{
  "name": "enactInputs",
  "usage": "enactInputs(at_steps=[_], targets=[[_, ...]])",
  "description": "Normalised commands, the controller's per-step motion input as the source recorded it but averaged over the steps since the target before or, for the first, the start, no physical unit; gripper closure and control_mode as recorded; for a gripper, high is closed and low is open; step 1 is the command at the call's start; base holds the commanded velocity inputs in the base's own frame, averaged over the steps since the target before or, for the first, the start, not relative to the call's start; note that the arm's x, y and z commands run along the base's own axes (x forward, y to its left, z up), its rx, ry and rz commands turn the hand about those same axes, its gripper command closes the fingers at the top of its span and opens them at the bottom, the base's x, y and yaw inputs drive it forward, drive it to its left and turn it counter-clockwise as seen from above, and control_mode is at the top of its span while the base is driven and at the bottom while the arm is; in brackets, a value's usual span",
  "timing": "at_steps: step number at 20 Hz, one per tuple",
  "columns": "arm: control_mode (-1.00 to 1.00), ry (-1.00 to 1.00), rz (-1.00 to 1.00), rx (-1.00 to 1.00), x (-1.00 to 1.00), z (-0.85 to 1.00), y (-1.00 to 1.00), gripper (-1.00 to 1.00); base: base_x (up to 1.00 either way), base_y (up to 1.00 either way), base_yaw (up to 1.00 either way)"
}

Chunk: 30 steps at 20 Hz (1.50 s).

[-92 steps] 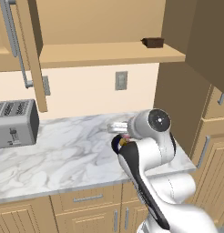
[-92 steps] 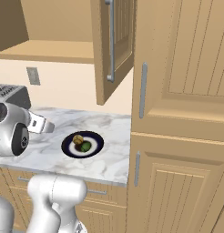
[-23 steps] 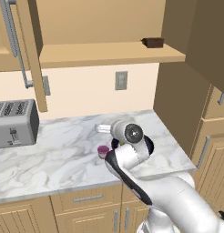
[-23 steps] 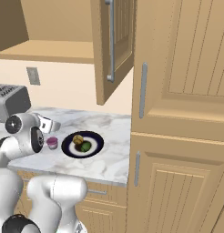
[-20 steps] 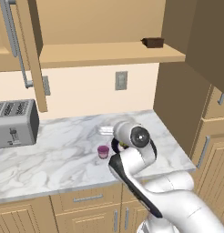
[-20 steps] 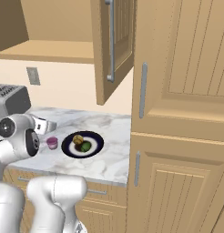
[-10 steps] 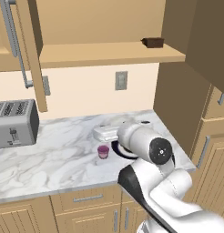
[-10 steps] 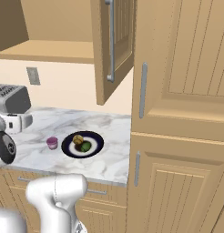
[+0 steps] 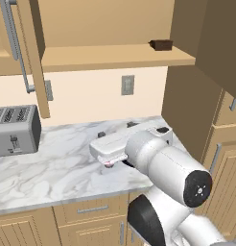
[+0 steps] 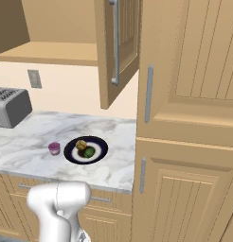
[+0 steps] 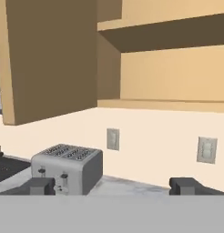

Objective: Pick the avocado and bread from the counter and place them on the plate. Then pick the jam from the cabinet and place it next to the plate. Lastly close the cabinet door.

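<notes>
The dark navy plate (image 10: pixel 100 149) lies on the white marble counter (image 10: pixel 113 170). On it rest the golden-tan bread (image 10: pixel 81 144) and the dark green avocado (image 10: pixel 89 152). The purple-pink jam (image 10: pixel 54 148) stands upright on the counter just left of the plate, free of any grip. My gripper (image 11: pixel 113 185) is open with nothing between its far-apart fingertips (image 11: pixel 38 185), and it faces the toaster. In the left base view my white hand (image 9: pixel 110 148) is raised high. The cabinet (image 9: pixel 110 55) stands open, its door (image 10: pixel 116 47) swung out above the plate.
A silver toaster (image 9: pixel 14 129) stands at the counter's left. A dark brown box (image 9: pixel 161 44) sits on the cabinet shelf. The cabinet's left door (image 9: pixel 24 48) hangs open with its bar handle. Tall wooden cupboards (image 10: pixel 189 118) close off the counter's right end.
The arm has pulled back from the jam and swung up toward the left base camera, leaving the right base view. The jam has been set down beside the plate. The plate, bread and avocado have stayed put.
</notes>
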Motion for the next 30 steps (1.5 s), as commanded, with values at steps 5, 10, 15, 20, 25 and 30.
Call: enactInputs(at_steps=[5, 10, 15, 20, 25, 30], targets=[[-1.00, -0.20, 0.01, 0.00, -0.75, 0.75, 0.38, -1.00, 0.00, 0.00, 0.00], [-1.00, -0.16, 0.00, 0.00, -0.18, 0.49, 0.53, -1.00, 0.00, 0.00, 0.00], [-1.00, -0.17, 0.00, 0.00, -0.02, 0.14, 0.59, -1.00, 0.00, 0.00, 0.00], [-1.00, -0.02, -0.07, 0.00, 0.09, 0.00, 0.50, -1.00, 0.00, 0.00, 0.00], [-1.00, 0.00, -0.16, 0.00, 0.25, -0.02, 0.34, -1.00, 0.00, 0.00, 0.00], [-1.00, -0.04, -0.25, 0.00, 0.17, 0.00, 0.18, -1.00, 0.00, 0.00, 0.00]])
